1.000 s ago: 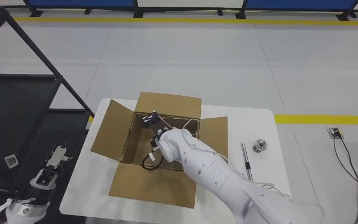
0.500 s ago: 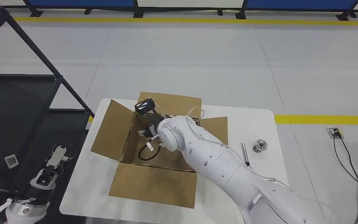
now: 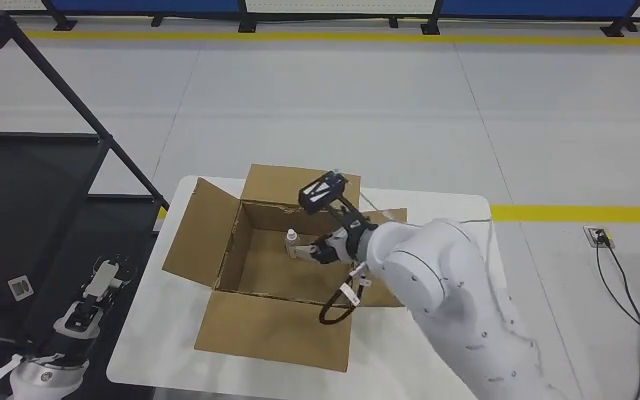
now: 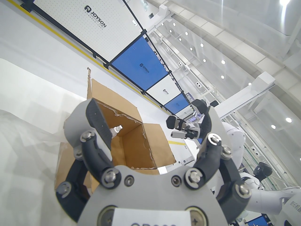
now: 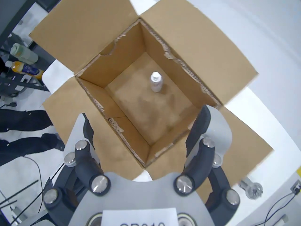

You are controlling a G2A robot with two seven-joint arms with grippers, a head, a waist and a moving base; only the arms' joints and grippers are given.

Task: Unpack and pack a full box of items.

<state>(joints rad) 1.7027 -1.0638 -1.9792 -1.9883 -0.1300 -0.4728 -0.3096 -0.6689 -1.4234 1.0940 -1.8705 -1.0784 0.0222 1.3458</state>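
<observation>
Spread wide and empty, the right gripper (image 5: 144, 112) hangs above the right-hand part of the open cardboard box (image 5: 188, 36), looking down into it. On the box's floor stands the small white bottle (image 5: 155, 84), upright with its cap up, toward the far wall and apart from the other walls. The left gripper (image 4: 145, 104) is likewise fully open with nothing in it, low down beyond the left edge of the white table (image 3: 450, 212) and well apart from the box. A small metal part (image 5: 250, 188) lies on the table to the box's right. The bottle looks like light, stiff plastic with a smooth round body, so it should lift easily but could slip or tip over if nudged from one side. The safest hold is probably across the body just under the cap, with the jaws coming straight down on either side and care taken that the finger nearer the wall has room. A second ago the right arm was sunk in the box and covered its floor, and half a second ago its wrist was near the far left corner. Now it has risen and swung to the right, uncovering the bottle.
</observation>
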